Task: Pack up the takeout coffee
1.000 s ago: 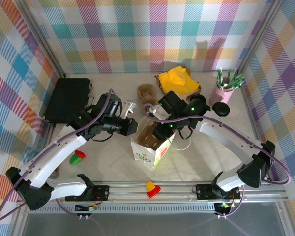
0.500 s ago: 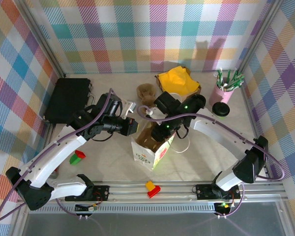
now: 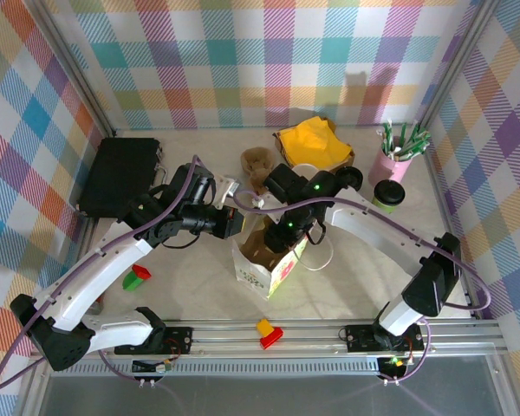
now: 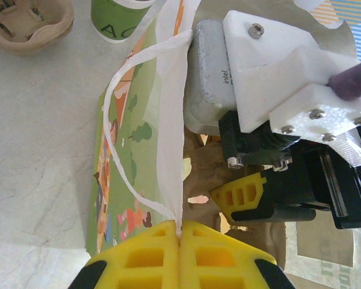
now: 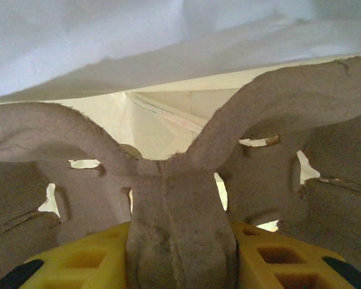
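Left end effector (image 4: 179,250): clenched. My two yellow fingers are pressed together, pinching the white top rim of the paper bag (image 3: 262,270) between them.
Right end effector (image 5: 180,244): I am down inside the bag's open mouth, grasping the middle ridge of the pulp cup carrier (image 5: 186,180). One yellow finger sits on each side of that ridge.
Paper bag: it stands on the bench (image 3: 364,277) near the middle, between my two arms. Its green printed side is toward my left wrist camera, and a white loop handle lies against that side.
Takeout coffee (image 3: 387,194): the green cup stands upright on the bench at the right, with its black lid on. It is outside the bag and well apart from both my end effectors, just on the near side of the pink cup of straws (image 3: 397,158).
Second pulp carrier (image 3: 258,162): it lies on the bench just beyond the bag.
Yellow crumpled sheet (image 3: 315,141): far middle, to the right of the second carrier.
Black case (image 3: 121,175): far left of the bench.
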You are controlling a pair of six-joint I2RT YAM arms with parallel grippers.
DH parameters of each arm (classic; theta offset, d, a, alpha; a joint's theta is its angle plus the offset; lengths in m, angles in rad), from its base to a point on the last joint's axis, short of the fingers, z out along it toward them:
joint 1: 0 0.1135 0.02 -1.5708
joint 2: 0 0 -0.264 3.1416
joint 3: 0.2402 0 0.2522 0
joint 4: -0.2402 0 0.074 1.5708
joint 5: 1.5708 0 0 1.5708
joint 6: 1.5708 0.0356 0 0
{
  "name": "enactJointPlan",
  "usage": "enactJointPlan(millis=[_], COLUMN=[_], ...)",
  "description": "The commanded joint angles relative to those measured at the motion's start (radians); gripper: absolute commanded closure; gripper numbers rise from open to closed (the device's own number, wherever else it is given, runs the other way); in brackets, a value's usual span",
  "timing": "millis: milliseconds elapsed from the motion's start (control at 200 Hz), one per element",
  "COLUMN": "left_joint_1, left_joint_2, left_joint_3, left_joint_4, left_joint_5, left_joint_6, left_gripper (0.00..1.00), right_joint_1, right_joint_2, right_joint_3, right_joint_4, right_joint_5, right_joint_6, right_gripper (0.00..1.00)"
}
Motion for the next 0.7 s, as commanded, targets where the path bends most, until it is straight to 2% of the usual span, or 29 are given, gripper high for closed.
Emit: enactJointPlan(millis=[0,415,695], left_joint_1=[0.008,0.007,0.007], left_joint_2=[-0.001,-0.002,-0.004], left_joint_3=[0.010,0.009,0.010], left_joint_4=[0.026,0.022,0.013], left_joint_5=[0.029,0.025,-0.024], left_joint_6=[0.007,0.008,-0.002], left_gripper=[0.97,0.98,0.98], right_joint_1=[0.009,0.010,0.013], right_joint_2=[0.014,0.049,0.030], right_joint_3=[0.038,0.008,-0.056], right_joint_4=[-0.031,-0.018,0.013], right_joint_5=[0.012,0.027,0.036], right_joint_6=[-0.004,-0.012,-0.028], right_gripper=[0.59,0.59,0.59])
